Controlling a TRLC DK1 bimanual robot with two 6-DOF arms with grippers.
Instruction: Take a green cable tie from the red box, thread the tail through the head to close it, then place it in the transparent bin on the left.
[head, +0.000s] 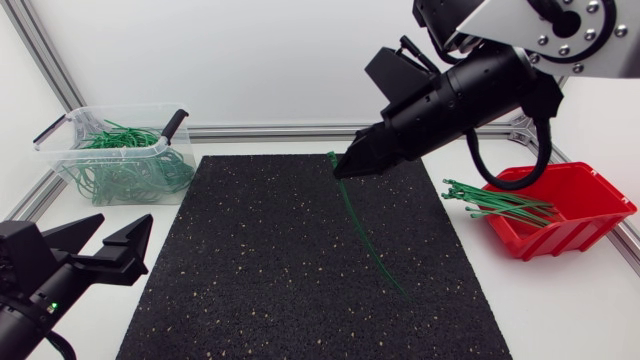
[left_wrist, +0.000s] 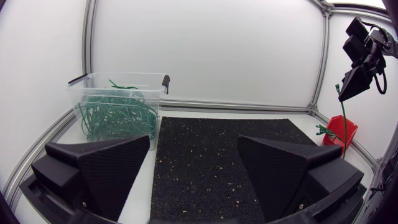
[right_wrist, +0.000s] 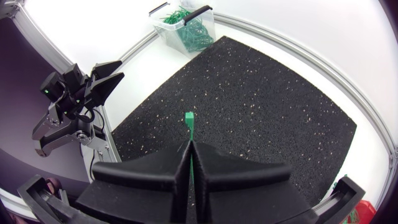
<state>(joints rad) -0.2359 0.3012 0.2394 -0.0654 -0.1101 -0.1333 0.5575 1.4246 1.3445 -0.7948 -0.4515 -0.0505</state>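
Note:
My right gripper (head: 341, 168) hangs above the far part of the black mat (head: 250, 290), shut on a green cable tie (head: 358, 225). The tie's head pokes out just past the fingertips (right_wrist: 189, 119) and its long tail hangs down toward the mat. In the left wrist view the same tie (left_wrist: 342, 121) dangles from my right gripper (left_wrist: 341, 96) in front of the red box (left_wrist: 339, 130). My left gripper (head: 125, 250) moves open in the air at the near left of the mat, nothing between its fingers (left_wrist: 112, 168). The red box (head: 590, 215) at the right holds several green ties (head: 495, 203). The transparent bin (head: 75, 150) stands at the far left.
The transparent bin holds several closed green tie loops (head: 130, 165) and has black handles (head: 173, 124). Aluminium frame rails (head: 270, 131) run along the table's back and sides. A black cable loops from my right arm down near the red box.

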